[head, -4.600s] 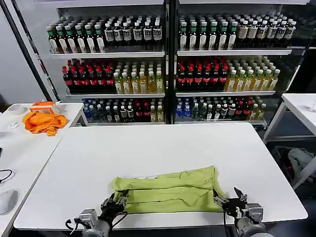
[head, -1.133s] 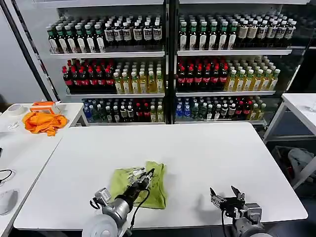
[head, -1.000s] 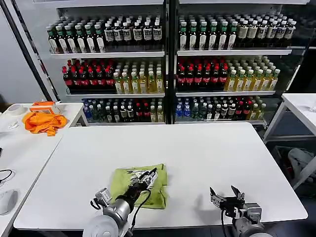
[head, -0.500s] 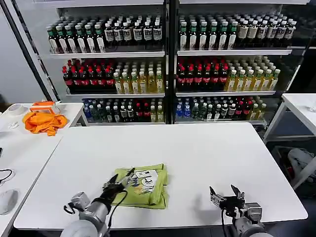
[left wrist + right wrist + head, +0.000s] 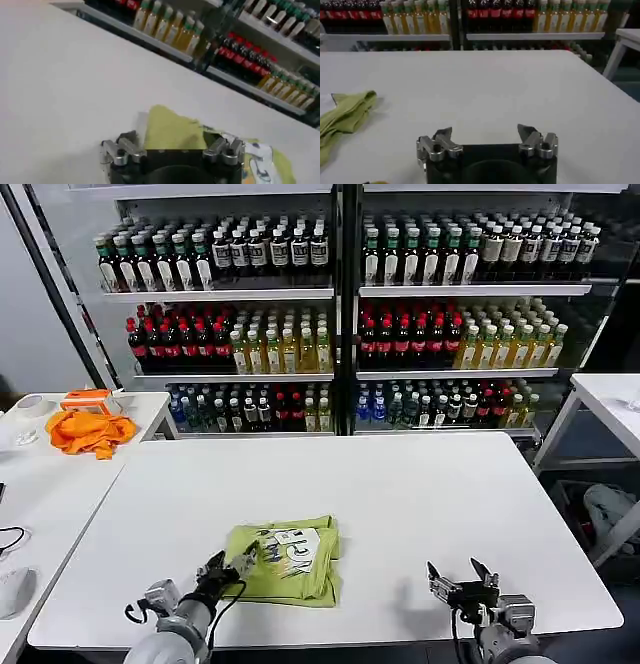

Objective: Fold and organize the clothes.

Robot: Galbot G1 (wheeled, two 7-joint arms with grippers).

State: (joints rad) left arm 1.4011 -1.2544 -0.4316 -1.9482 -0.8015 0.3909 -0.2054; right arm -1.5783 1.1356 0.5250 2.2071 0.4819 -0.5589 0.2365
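lime cotton first: from the head view my shirt point(image 5: 284, 559) lies folded into a compact packet on the near-left part of the table point(image 5: 420, 494), print facing up. i judge the folding mostly done; what's left looks like squaring the slightly ragged edges and perhaps setting it in a tidy spot. my left gripper point(image 5: 226, 567) sits at the packet's near-left edge, fingers apart, and i can't tell if a tip grazes the cloth. my right gripper point(image 5: 462, 582) waits near the front edge, well apart from the shirt, jaws spread and empty.

on the left wrist view, the left gripper point(image 5: 172, 145) shows its fingers apart with the shirt point(image 5: 172, 131) just ahead between them; nothing looks pinched.

on the right wrist view, the right gripper point(image 5: 487, 136) stands wide open over bare table point(image 5: 510, 85), holding nothing, and a corner of the shirt point(image 5: 345, 112) lies well off to one side.
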